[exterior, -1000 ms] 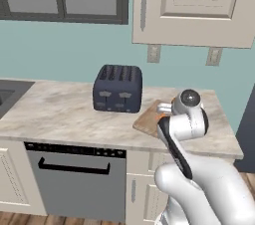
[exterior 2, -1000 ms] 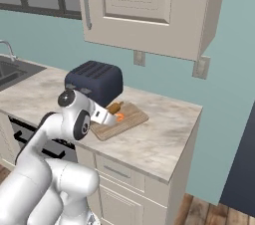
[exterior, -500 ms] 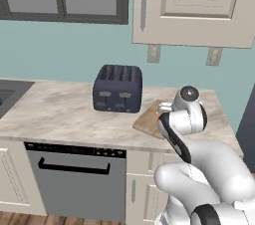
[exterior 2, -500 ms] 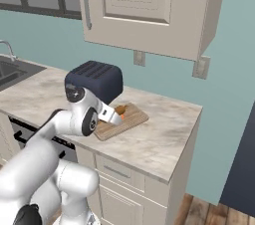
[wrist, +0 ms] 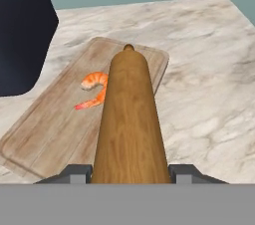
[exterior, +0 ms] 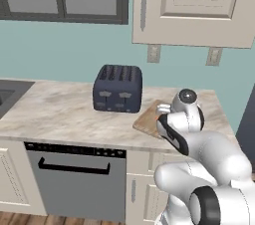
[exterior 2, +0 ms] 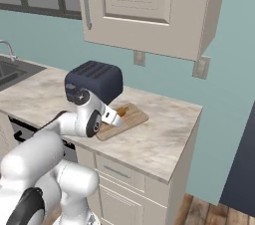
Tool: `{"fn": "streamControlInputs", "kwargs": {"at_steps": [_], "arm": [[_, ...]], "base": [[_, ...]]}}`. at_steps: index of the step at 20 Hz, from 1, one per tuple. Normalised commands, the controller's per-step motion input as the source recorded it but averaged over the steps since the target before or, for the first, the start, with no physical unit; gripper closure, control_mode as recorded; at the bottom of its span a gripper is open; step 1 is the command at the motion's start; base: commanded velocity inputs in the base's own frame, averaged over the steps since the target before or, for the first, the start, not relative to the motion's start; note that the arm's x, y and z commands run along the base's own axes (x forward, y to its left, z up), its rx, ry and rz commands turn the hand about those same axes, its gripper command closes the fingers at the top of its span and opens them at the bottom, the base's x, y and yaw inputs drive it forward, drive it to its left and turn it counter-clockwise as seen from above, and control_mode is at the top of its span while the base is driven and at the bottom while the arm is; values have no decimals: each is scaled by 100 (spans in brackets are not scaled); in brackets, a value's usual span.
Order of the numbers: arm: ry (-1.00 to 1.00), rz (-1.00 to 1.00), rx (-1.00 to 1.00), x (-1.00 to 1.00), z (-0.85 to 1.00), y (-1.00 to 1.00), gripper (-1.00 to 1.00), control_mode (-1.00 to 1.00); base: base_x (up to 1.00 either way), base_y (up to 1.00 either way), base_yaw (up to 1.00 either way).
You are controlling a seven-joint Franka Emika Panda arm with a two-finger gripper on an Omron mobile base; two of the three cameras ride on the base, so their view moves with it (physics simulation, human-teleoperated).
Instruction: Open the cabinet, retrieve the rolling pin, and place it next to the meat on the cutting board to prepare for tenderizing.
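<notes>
My gripper (wrist: 130, 171) is shut on the rolling pin (wrist: 129, 119), an orange-brown wooden cylinder that points away from the hand over the cutting board (wrist: 55, 129). The meat, an orange shrimp (wrist: 94, 89), lies on the board just left of the pin. In the right base view the gripper (exterior 2: 113, 118) hangs low over the board's (exterior 2: 132, 118) near end, with the pin's tip (exterior 2: 121, 113) showing. In the left base view my wrist hides the hand in front of the board (exterior: 149, 119). The door of the cream cabinet (exterior 2: 144, 5) (exterior: 194, 5) is closed.
A dark four-slot toaster (exterior: 118, 89) (exterior 2: 97, 79) (wrist: 20, 35) stands directly left of the board. A sink (exterior 2: 10, 69) lies at the far left of the marble counter (exterior 2: 164, 134). A dishwasher (exterior: 74, 179) sits below the counter, whose right end lies close to the board.
The arm's lower links have folded closer to the base. The hand with the rolling pin has stayed almost in place over the board's near end.
</notes>
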Motion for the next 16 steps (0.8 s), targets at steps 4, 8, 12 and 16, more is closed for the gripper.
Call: {"fn": "streamControlInputs", "kwargs": {"at_steps": [4, 8, 12, 16], "arm": [[2, 0, 2, 7, -5, 0, 100, -100], [0, 0, 0, 4, -9, 0, 100, -100], [0, 0, 0, 11, -13, 0, 100, -100], [0, 0, 0, 12, -16, 0, 100, -100]], "base": [[0, 0, 0], [0, 0, 0], [0, 0, 0], [0, 0, 0]]}}
